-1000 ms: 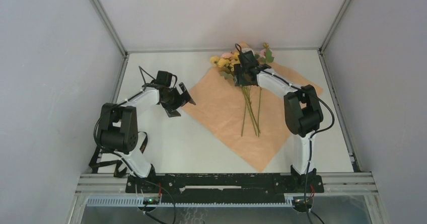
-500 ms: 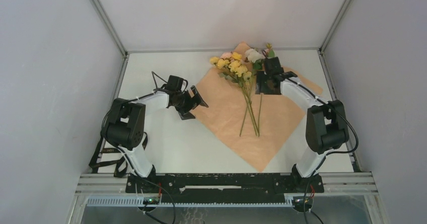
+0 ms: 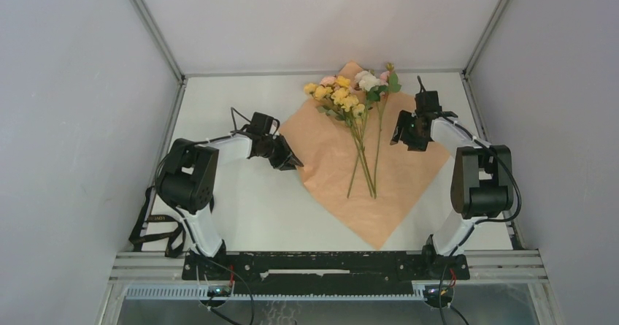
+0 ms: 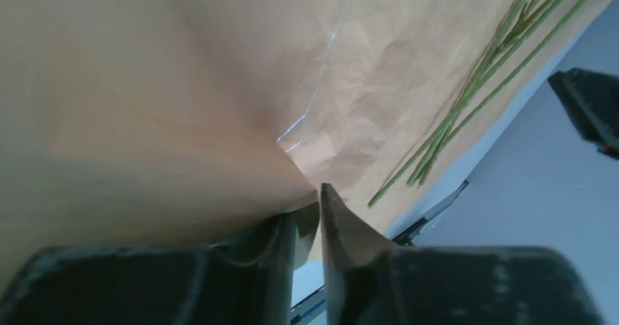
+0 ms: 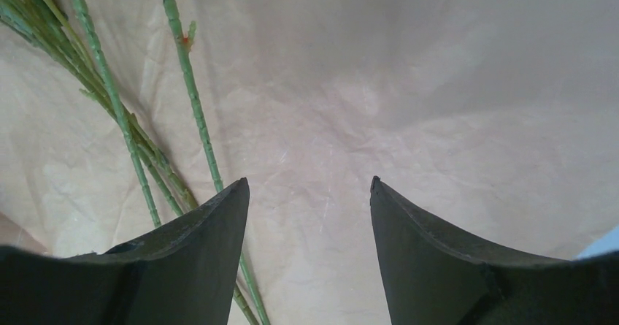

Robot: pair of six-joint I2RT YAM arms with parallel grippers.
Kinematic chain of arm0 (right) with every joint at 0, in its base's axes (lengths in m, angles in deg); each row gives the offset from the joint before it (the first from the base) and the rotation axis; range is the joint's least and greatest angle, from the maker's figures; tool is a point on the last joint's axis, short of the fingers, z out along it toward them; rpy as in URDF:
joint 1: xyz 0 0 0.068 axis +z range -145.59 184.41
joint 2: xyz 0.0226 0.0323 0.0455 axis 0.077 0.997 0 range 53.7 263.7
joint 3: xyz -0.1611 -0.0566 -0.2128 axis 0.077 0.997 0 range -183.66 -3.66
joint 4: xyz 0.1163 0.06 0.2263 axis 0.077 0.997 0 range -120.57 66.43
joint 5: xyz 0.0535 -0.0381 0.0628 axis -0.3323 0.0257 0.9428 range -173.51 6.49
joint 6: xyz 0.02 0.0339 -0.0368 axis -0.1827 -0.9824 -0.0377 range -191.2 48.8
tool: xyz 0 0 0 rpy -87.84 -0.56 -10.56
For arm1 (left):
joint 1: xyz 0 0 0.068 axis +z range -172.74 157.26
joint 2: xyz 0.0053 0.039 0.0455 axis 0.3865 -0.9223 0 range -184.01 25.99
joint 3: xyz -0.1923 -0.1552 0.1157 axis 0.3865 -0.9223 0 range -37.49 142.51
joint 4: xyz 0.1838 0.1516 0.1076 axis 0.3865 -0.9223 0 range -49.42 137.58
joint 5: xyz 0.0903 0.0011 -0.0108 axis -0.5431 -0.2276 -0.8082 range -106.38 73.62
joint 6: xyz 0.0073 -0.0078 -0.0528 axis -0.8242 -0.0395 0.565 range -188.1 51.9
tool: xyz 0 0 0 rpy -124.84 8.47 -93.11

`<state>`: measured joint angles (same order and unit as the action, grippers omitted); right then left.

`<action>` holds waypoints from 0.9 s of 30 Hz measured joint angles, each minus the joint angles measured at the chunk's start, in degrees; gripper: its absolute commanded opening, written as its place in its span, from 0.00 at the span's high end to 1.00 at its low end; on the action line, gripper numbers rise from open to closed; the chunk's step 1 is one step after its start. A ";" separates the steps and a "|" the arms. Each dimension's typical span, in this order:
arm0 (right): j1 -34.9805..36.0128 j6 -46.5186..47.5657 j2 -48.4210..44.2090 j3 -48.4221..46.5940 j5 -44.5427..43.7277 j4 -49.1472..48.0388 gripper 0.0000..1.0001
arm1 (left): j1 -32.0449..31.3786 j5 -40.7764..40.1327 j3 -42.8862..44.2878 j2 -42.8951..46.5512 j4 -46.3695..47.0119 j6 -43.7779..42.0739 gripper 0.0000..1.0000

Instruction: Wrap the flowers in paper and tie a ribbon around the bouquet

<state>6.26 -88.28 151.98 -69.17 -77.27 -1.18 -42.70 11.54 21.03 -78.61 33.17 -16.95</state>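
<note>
The paper (image 3: 398, 182) lies peach side up on the table as a diamond. On its middle lie the flowers (image 3: 344, 97), blooms at the far end and green stems (image 3: 365, 161) pointing near. My left gripper (image 3: 290, 158) sits low at the paper's left corner, and its jaws (image 4: 310, 199) are shut on the sheet's edge (image 4: 219, 120), which drapes over one finger. My right gripper (image 3: 406, 131) hovers over the paper's right half, open and holding nothing (image 5: 306, 186), with stems (image 5: 182, 84) to its left. The bouquet is not formed.
A black band (image 3: 150, 230) loops beside the left arm's base at the table's left edge; whether it is the ribbon or a cable I cannot tell. Grey walls enclose the table on three sides. Bare white table (image 3: 248, 208) lies near and left of the paper.
My left gripper moved right onto the paper's left corner and closed on it, nudging that corner inward. My right gripper swung from above the blooms out to the right.
</note>
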 measured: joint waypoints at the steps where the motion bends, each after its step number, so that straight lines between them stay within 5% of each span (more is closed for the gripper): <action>1: 0.00 -0.04 0.22 0.00 0.55 -0.02 0.30 | -0.04 0.28 0.00 0.00 0.02 -0.17 0.96; 9: 0.02 -0.04 1.09 0.00 2.62 -0.02 0.35 | 1.55 0.09 -0.04 0.87 -2.49 -2.47 1.00; 18: 5.99 0.15 1.38 -0.07 6.73 -3.04 0.38 | 15.30 -5.90 -9.46 12.92 -5.07 -8.39 0.99; 23: 11.34 -0.24 5.33 -2.60 7.39 -3.87 0.42 | 16.24 -10.40 -16.28 20.31 -6.88 -9.03 0.45; 27: 11.96 -0.72 7.74 -3.56 6.40 -3.58 0.51 | 17.57 -18.05 -13.05 23.26 -12.22 -11.45 0.36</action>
<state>18.22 -89.00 159.71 -72.74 -70.87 -4.77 -25.13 -6.52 7.98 -55.35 20.95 -28.40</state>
